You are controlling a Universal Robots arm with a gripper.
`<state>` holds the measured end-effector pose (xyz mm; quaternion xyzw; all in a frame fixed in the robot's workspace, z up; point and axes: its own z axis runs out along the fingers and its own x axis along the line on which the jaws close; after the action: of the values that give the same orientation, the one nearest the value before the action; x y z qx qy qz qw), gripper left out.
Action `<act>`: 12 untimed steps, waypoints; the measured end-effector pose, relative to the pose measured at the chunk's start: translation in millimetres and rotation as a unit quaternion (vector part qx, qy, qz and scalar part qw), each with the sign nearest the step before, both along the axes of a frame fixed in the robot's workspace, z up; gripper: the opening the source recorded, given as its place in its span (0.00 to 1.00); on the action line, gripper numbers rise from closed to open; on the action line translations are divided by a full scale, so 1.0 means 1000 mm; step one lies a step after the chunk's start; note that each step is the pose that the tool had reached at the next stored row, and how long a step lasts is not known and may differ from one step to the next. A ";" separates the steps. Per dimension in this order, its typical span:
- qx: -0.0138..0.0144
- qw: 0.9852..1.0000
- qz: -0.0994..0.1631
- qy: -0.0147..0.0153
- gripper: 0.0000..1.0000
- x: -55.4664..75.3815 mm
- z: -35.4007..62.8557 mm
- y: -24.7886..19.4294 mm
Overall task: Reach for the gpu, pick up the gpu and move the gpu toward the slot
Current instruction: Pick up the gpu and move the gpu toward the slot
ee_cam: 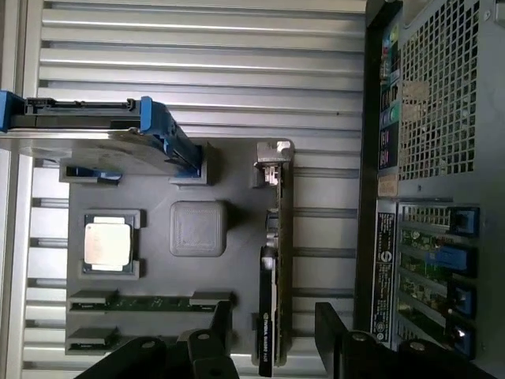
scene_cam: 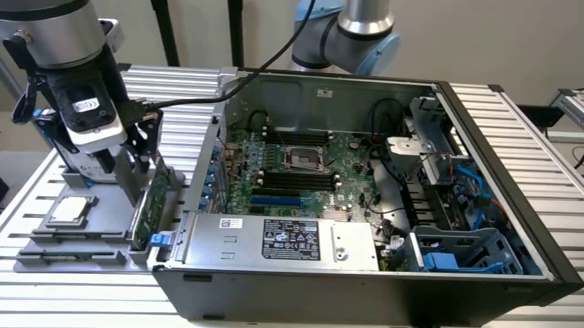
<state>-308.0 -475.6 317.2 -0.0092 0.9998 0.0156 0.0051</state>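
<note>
At the exterior view's left, small silver chip [scene_cam: 73, 210] sat in the grey holder tray [ee_cam: 237, 260] on the slatted worktop [scene_cam: 82, 294]. Just beside it, the end effector [ee_cam: 274, 317] hung released over the gpu [ee_cam: 274, 260], fingers [ee_cam: 335, 332] spread either side of the card, apparently not touching it. Gpu stood on edge in its tray groove, bracket end away from the fingers, near the open computer case [scene_cam: 365, 301] to the right. Risks: closing off-centre could tilt the thin board or pinch its components. A weak hold could let it slip once lifted. Case wall stood close, so the card could clip it.
</note>
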 end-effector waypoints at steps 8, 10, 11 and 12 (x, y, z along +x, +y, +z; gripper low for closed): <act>0.000 1.000 0.000 0.000 0.54 0.000 -0.0146 -0.0020; 0.000 1.000 0.000 0.000 0.54 0.000 -0.0182 -0.0021; 0.000 1.000 0.000 0.000 0.54 0.000 -0.0200 -0.0021; 0.000 1.000 0.000 0.000 0.54 0.000 -0.0218 -0.0021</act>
<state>-308.0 -477.7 295.4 -0.0091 0.9998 0.0156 0.0051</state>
